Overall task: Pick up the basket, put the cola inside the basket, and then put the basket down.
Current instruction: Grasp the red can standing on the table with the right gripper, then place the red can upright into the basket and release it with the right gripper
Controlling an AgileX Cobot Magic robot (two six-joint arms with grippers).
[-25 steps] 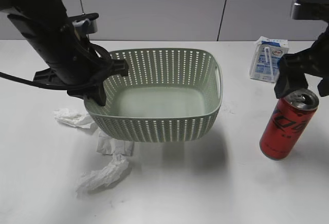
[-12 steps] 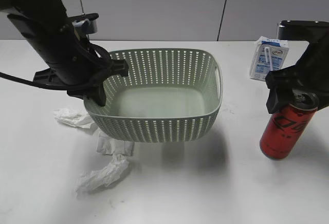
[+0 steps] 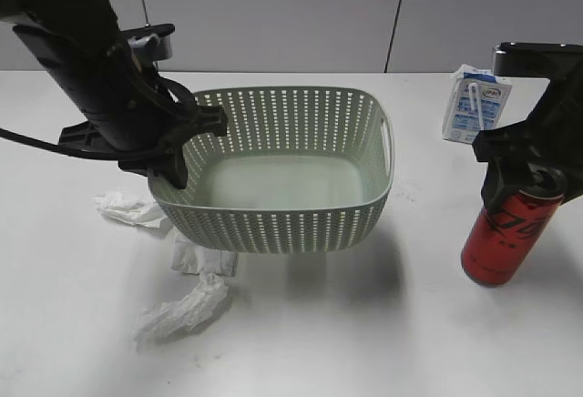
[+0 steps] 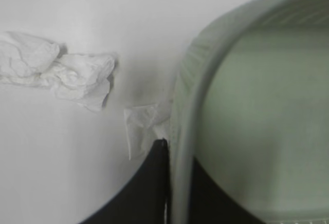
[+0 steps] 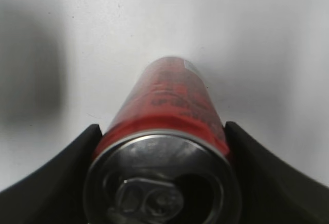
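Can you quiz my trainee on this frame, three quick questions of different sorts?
1. True or false: the cola already lies inside the basket.
2. Which gripper holds the basket's rim: A left, B right?
3. Fill in: behind the cola stands a white-and-blue ____.

Key: 1 false, it stands on the table with the right gripper's fingers on either side of its top; 2 A; 3 carton.

The white table [image 3: 301, 342] carries the upright cola [image 3: 504, 238], a small drink carton [image 3: 475, 104], and crumpled tissues [image 3: 182, 306].
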